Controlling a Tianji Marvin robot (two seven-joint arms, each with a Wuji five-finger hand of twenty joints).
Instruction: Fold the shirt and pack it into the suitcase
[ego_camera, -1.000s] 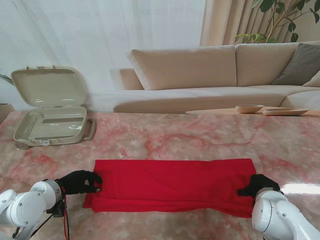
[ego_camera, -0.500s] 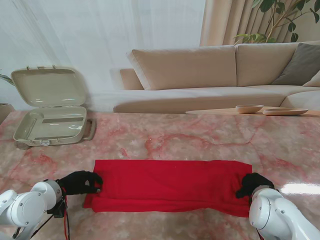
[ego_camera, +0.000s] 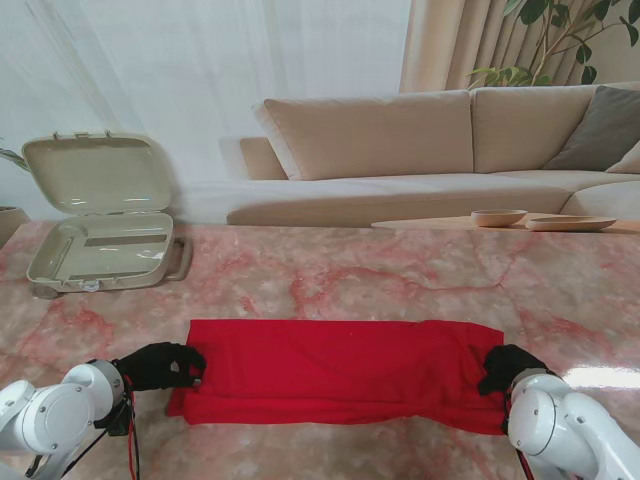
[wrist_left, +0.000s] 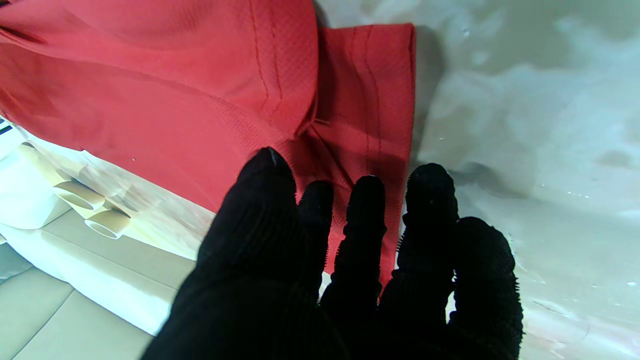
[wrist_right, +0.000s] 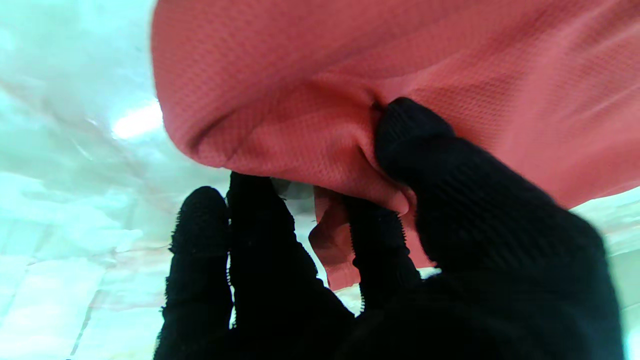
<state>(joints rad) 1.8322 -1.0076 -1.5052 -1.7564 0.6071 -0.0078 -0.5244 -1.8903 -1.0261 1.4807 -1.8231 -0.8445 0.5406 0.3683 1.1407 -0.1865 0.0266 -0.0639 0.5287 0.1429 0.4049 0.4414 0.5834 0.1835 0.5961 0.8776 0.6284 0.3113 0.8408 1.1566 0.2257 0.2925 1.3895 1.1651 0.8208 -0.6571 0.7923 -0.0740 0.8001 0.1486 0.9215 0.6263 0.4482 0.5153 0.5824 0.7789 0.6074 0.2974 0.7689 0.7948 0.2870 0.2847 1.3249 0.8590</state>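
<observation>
The right robot hand pinches a shirt (ego_camera: 340, 370) end; the left is at the other end, fingertips showing on the cloth.

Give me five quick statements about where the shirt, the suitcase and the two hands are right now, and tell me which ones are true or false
1. The red shirt lies on the marble table as a long strip. True.
2. The suitcase is closed. False: its lid stands open, and nothing shows inside it.
3. The right hand pinches the shirt's right end. True: the right wrist view shows cloth held between thumb and fingers.
4. The shirt is already inside the suitcase. False: it lies on the table, nearer to me than the suitcase and apart from it.
5. The left hand is over the suitcase. False: it is at the shirt's left end, its fingers on the cloth.
</observation>
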